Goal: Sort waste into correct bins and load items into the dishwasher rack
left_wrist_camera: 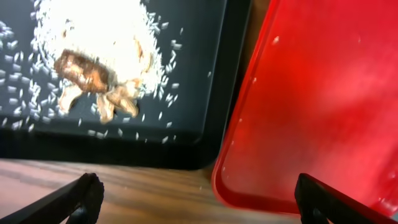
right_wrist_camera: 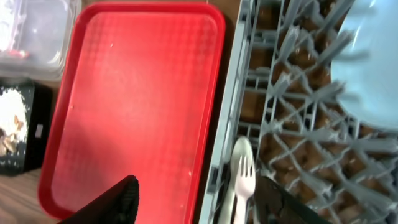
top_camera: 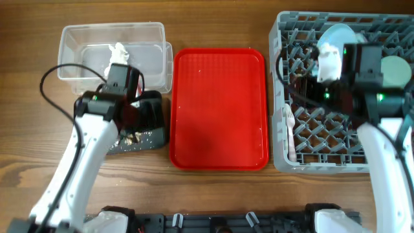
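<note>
The black tray (left_wrist_camera: 205, 74) holds brownish food scraps (left_wrist_camera: 93, 74) among white rice. My left gripper (left_wrist_camera: 199, 199) is open and empty, over that tray, near its edge by the red tray (left_wrist_camera: 323, 93). The clear tub (top_camera: 84, 45) holds crumpled white tissue (top_camera: 118, 52). The grey rack (top_camera: 388, 155) holds a pale blue plate (top_camera: 336, 32), a mint-green bowl (top_camera: 393, 68), and a white fork (right_wrist_camera: 244, 180) and spoon (right_wrist_camera: 239, 149) at its left edge. My right gripper (right_wrist_camera: 202, 196) is open and empty above that edge. The yellow cup is hidden.
The red tray (top_camera: 218, 107) lies bare between the black tray (top_camera: 152, 133) and the rack. The right wrist view also shows the clear tub (right_wrist_camera: 37, 31) and the black tray (right_wrist_camera: 25, 155) at its left. The arm bases stand along the table's front edge.
</note>
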### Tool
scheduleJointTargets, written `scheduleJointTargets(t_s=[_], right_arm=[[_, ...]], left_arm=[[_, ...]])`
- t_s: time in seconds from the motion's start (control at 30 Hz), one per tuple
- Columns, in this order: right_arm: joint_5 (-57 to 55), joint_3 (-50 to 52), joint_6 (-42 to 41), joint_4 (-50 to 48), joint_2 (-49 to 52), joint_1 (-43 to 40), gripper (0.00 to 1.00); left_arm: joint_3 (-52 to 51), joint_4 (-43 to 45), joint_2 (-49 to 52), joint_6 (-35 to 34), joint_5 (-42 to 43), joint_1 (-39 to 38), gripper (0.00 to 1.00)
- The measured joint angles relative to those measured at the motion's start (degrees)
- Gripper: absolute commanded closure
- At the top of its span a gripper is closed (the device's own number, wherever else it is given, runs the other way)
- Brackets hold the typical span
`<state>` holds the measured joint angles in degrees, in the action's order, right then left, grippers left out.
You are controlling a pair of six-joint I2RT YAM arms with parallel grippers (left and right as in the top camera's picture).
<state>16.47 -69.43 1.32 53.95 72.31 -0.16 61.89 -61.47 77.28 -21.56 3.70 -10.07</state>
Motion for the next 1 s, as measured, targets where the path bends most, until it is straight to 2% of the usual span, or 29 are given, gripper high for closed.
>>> scheduleJointTargets(t_s=[0.03,0.1,0.2,0.3,0.37,0.77,1.0], right_arm=[[0.0,3.1,0.2,-2.2,-2.4,0.0,0.12],[0.0,10.3,-0.2,-6.0,-8.9,0.0,0.01],[-1.3,19.6,-2.9,-9.0,-23.4,0.0,0.00],[-3.0,23.3,-5.5,-8.2,-33.6,0.0,0.00],[-3.4,23.3,-6.3,-7.7,-36.7,0.0,0.00],[-3.7,23.3,-7.2,-7.3,-33.0,0.0,0.00],[-4.0,23.3,-7.3,-7.3,-26.4,0.0,0.00]], left_arm=[[-3.2,2.7,-3.8,0.3,0.0,0.0,0.00],[-7.9,4.7,-11.8,1.1,0.0,-0.1,0.00],[-14.2,7.5,-28.0,2.7,0.3,-1.2,0.00],[-16.3,8.7,-36.4,3.1,0.5,-1.5,0.00],[-16.4,9.6,-40.5,3.3,0.5,-1.5,0.00],[-16.4,9.2,-42.1,3.3,0.5,-1.5,0.00],[-16.4,9.3,-42.1,3.3,0.5,-1.5,0.00]])
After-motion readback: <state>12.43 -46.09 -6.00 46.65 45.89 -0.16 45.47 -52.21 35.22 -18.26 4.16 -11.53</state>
